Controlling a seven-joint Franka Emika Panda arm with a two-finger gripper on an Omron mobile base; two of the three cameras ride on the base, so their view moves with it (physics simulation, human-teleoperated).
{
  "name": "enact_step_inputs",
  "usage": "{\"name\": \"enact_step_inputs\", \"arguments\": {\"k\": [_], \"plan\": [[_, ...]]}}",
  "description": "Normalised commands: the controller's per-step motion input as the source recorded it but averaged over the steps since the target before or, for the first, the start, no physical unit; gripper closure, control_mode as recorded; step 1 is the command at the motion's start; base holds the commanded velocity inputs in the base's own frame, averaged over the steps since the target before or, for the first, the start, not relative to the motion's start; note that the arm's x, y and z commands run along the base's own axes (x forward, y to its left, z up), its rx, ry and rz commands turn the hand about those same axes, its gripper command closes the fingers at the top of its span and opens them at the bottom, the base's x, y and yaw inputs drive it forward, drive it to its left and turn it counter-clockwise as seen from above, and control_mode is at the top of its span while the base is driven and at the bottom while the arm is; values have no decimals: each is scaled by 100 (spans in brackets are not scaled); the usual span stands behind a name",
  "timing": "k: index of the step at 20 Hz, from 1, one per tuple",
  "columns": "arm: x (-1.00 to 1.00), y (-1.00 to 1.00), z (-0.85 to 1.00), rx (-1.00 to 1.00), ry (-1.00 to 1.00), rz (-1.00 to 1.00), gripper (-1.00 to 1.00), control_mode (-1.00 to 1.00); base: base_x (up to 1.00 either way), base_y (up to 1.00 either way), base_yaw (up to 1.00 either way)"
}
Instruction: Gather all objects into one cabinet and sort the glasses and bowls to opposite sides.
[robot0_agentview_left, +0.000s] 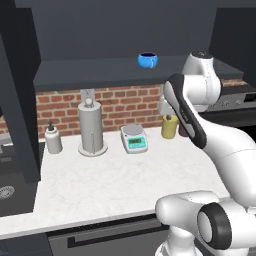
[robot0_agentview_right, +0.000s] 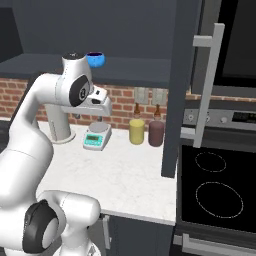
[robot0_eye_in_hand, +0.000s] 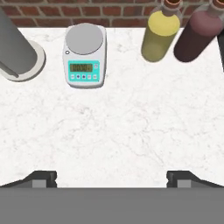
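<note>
A small glossy blue bowl (robot0_agentview_left: 147, 60) (robot0_agentview_right: 95, 59) stands on the flat shelf of the dark grey wall cabinet (robot0_agentview_left: 100, 70) (robot0_agentview_right: 140, 67). The glasses are out of view. My gripper (robot0_eye_in_hand: 112, 178) (robot0_agentview_right: 101, 115) hangs below that shelf, above the white counter, and points down at the marble. Its fingertips (robot0_eye_in_hand: 43, 177) stand wide apart and open, with nothing between them.
On the counter (robot0_agentview_left: 115, 185) along the brick wall stand a soap dispenser (robot0_agentview_left: 53, 140), a paper towel holder (robot0_agentview_left: 92, 127), a kitchen scale (robot0_agentview_left: 134, 138) (robot0_eye_in_hand: 85, 54), a yellow bottle (robot0_agentview_right: 136, 131) (robot0_eye_in_hand: 159, 35) and a dark red bottle (robot0_agentview_right: 156, 132). An open cabinet door (robot0_agentview_right: 177, 85) and a stove (robot0_agentview_right: 215, 190) lie to the right.
</note>
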Motion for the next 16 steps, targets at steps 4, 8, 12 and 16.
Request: {"name": "enact_step_inputs", "arguments": {"k": [4, 8, 12, 16], "plan": [[0, 0, 0, 0, 0, 0, -100, 100, 0, 0, 0], [0, 0, 0, 0, 0, 0, -100, 100, 0, 0, 0], [0, 0, 0, 0, 0, 0, -100, 100, 0, 0, 0], [0, 0, 0, 0, 0, 0, -100, 100, -2, 0, 0]]}}
